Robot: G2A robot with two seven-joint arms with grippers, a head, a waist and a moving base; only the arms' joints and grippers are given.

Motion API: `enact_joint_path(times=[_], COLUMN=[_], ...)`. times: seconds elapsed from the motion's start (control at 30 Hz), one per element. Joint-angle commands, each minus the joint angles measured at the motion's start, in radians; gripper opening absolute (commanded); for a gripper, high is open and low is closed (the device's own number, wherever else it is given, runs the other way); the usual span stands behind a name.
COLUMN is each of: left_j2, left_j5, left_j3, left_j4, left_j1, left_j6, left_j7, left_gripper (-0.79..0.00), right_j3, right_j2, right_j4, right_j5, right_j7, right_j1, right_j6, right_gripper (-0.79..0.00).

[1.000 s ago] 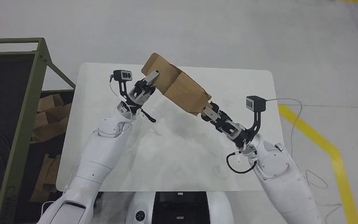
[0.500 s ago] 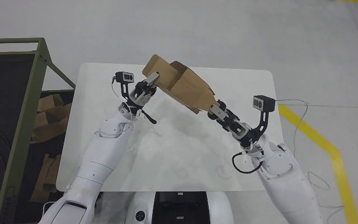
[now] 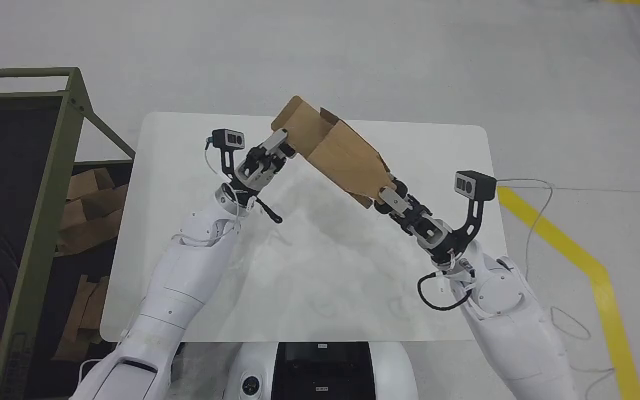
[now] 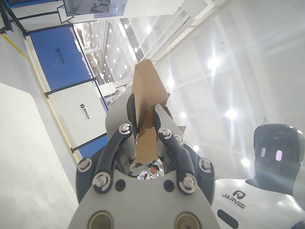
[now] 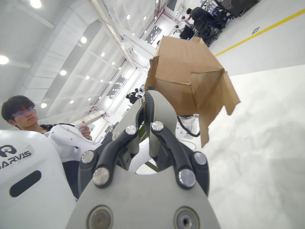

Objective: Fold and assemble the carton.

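While I'm running both arms from the remote station, I'm seeing the carton (image 3: 336, 153) hanging in the air over the far half of the white table (image 3: 300, 290), lifted off the surface and positioned between the two grippers. It's plain brown corrugated board, partly popped open into a box-like tube and not lying flat, and in the top view it's sitting on a slant, running diagonally from the left arm's side across toward the right arm's side. The left gripper (image 3: 280, 148) is opening around a thin flap at the carton's far-left end, letting it go; in the left wrist view the board is standing between the two parted fingertip pads, with the flap sticking out past them as a narrow edge-on strip. The right gripper (image 3: 385, 193) is clamping the opposite end, its pads pressed together on a ragged board edge. In the right wrist view I'm looking at two side panels meeting at a crease, the end flaps are hanging unfolded, and one long flap is drooping down toward the table. None of the flaps are tucked in. Off the table's left side a green-framed cart (image 3: 62, 100) is standing with loose cardboard pieces (image 3: 88, 205) in it, and a yellow floor line (image 3: 560, 245) is running past on the right.
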State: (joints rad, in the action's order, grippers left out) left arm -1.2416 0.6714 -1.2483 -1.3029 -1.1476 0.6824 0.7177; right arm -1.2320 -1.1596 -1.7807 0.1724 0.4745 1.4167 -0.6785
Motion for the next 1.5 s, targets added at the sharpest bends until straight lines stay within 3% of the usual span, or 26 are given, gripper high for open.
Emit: enact_joint_path(times=[0.0,0.17,0.27,0.37,0.47,0.77,1.1,1.47], left_j2=[-0.001,0.0,0.006,0.014,0.024,0.056,0.075,0.078], left_j5=[-0.003,-0.028,-0.064,-0.095,-0.112,-0.066,0.014,0.01], left_j3=[-0.001,-0.015,-0.035,-0.069,-0.107,-0.213,-0.215,-0.214], left_j4=[0.001,0.008,0.01,0.006,-0.006,-0.047,-0.051,-0.06], left_j1=[-0.001,-0.002,-0.003,-0.006,-0.009,-0.012,0.011,0.013], left_j6=[-0.001,0.002,0.005,0.004,-0.001,-0.025,-0.095,-0.107], left_j7=[-0.003,-0.006,0.003,0.021,0.052,0.246,0.515,0.527], left_gripper=[-0.517,-0.474,-0.394,-0.139,0.0,0.0,0.0,0.0], right_j3=[-0.002,-0.009,-0.016,-0.022,-0.028,-0.041,-0.04,-0.046], right_j2=[0.0,0.001,0.002,0.004,0.007,0.015,0.025,0.029], right_j4=[-0.001,-0.002,-0.002,-0.002,-0.001,-0.001,-0.003,-0.006], right_j5=[0.0,-0.002,0.0,0.007,0.011,0.047,0.129,0.137], right_j7=[0.0,0.006,0.014,0.03,0.049,0.132,0.256,0.296], right_j1=[0.001,0.005,0.007,0.01,0.011,0.006,-0.015,-0.023], right_j6=[-0.001,0.0,-0.002,-0.005,-0.007,-0.025,-0.049,-0.03], right_gripper=[-0.785,-0.785,-0.785,-0.785,-0.785,-0.785,-0.785,-0.785])
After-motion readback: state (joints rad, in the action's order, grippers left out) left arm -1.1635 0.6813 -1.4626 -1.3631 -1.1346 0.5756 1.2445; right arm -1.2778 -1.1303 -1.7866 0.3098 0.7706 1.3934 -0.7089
